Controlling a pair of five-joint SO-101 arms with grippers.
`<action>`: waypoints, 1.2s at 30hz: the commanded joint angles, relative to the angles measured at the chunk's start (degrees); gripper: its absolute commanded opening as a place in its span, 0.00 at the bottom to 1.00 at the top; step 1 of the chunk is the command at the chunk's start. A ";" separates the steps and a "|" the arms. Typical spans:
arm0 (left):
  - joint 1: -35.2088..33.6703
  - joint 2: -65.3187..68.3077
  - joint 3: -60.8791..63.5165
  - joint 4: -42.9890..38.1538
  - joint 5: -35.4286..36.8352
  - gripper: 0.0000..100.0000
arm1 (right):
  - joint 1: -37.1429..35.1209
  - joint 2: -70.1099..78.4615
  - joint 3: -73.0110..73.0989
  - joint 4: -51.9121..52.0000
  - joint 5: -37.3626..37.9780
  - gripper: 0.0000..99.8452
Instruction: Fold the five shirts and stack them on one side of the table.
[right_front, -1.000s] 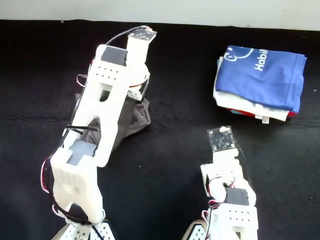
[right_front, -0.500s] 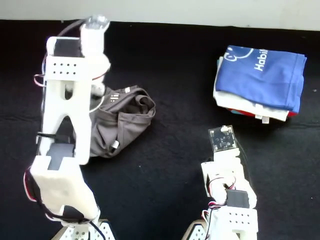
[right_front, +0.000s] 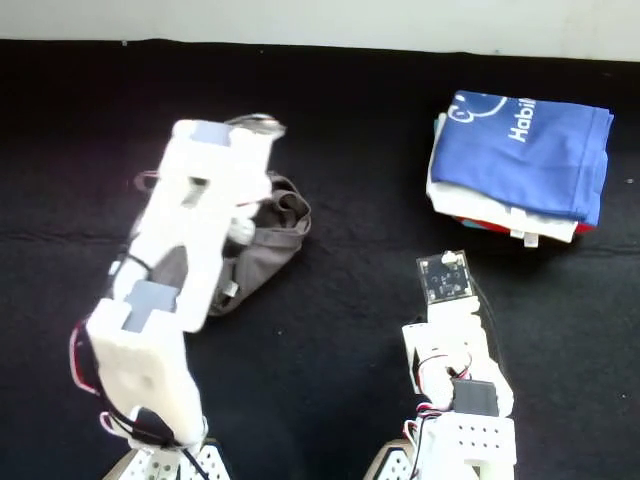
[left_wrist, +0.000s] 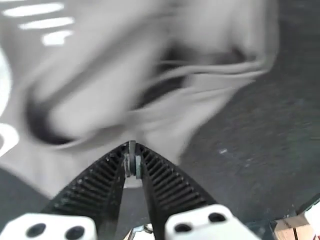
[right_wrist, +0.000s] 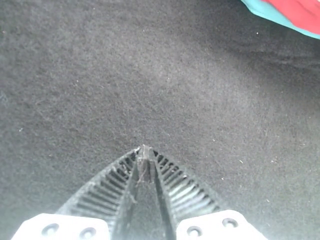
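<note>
Black cloth covers the table (right_front: 340, 120), and a pale wall (right_front: 400, 18) runs along its far edge. Open cloth lies between the two arms and across the middle. The grey shirt (right_front: 280, 232) sits left of centre, crumpled and unfolded, partly under the left arm (right_front: 190, 250). The left gripper (left_wrist: 131, 152) is pressed together just over it. The stack (right_front: 520, 160) of folded shirts, blue on top, sits far right, well apart. The right gripper (right_wrist: 145, 152) is pressed together over bare cloth.
</note>
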 joint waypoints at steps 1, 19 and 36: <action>7.52 -0.66 -0.13 -0.44 1.76 0.01 | 0.40 -0.57 5.49 0.40 0.00 0.01; 1.19 2.68 -9.01 1.67 1.67 0.01 | 0.40 -0.57 5.49 0.40 0.00 0.01; 6.99 8.13 -27.47 13.01 1.67 0.01 | 0.48 -0.66 5.41 0.31 0.00 0.01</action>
